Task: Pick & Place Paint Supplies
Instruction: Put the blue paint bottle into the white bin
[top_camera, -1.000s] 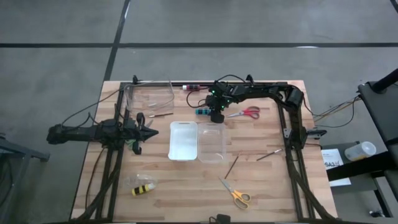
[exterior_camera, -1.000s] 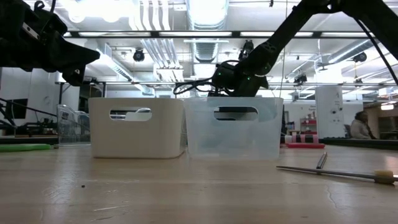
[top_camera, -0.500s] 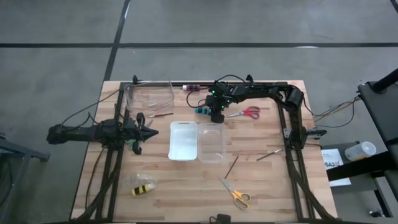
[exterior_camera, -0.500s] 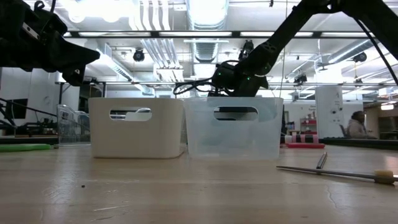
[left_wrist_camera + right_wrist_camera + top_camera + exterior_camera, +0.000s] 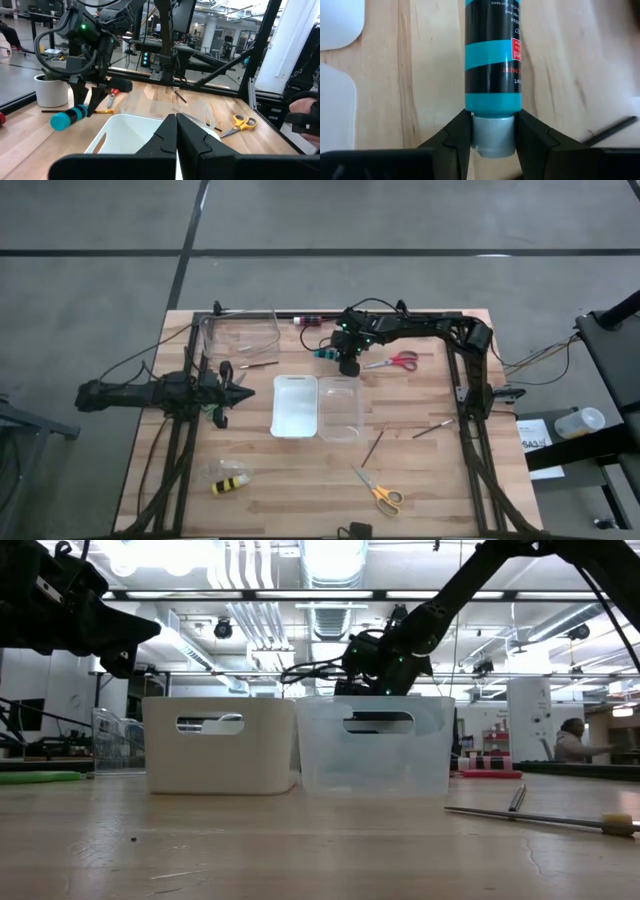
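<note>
My right hand (image 5: 345, 361) is over the far part of the table (image 5: 300, 500), just behind the clear bin (image 5: 340, 408). It is pinching the teal paint bottle (image 5: 492, 55) at its grey cap end. In the right wrist view my two fingers (image 5: 455, 135) press against the cap from both sides, and the bottle body with teal and black bands points away from the wrist. In the left wrist view the bottle (image 5: 70, 116) hangs tilted, lifted a little above the wood, with the teal end lower.

My left hand (image 5: 238, 392) waits at the left side of the table, near the white bin (image 5: 295, 405). Its fingers (image 5: 167, 137) are pressed together and hold nothing.

The white bin and the clear bin stand side by side in the middle of the table, touching each other. The scissors with red handles (image 5: 397, 361) lie just beside my right hand, on the far right part. The scissors with yellow handles (image 5: 380, 494) lie near the front edge. Two thin dark brushes (image 5: 372, 448) lie to the right of the clear bin. A yellow-and-black bottle (image 5: 231, 483) lies at the front left. Another bottle with a red part (image 5: 308, 320) lies at the far edge. A clear open container (image 5: 240, 335) stands at the far left corner.
</note>
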